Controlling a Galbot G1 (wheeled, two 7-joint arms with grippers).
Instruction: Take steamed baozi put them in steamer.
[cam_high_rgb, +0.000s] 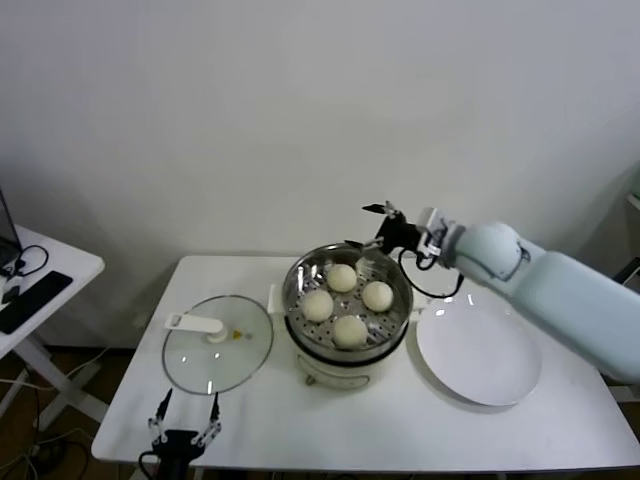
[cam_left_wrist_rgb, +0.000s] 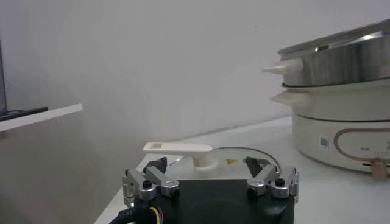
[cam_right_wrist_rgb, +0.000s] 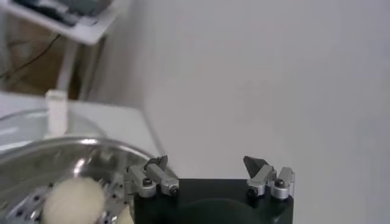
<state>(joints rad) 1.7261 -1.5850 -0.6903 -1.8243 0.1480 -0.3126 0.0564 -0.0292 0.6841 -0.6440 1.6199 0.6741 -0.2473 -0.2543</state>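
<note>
A: Steamer (cam_high_rgb: 347, 300) mid-table; four steamed baozi (cam_high_rgb: 349, 330) on its floor. Plate (cam_high_rgb: 480, 355) bare.
B: Right gripper (cam_high_rgb: 372, 226) above the far rim, jaws wide, empty. Left gripper (cam_high_rgb: 186, 418) parked, spread.
A: Buns likely soft, light; cup the sides gently.

The steamer (cam_high_rgb: 348, 300) stands mid-worktop (cam_high_rgb: 300, 425), its open top filled by four steamed baozi (cam_high_rgb: 349, 330). The right pincer (cam_high_rgb: 375, 227), jaws spread, hangs over its far right rim. A glass lid (cam_high_rgb: 217, 343) blocks the left, a white plate (cam_high_rgb: 479, 353) the right; the near strip lies free.
</note>
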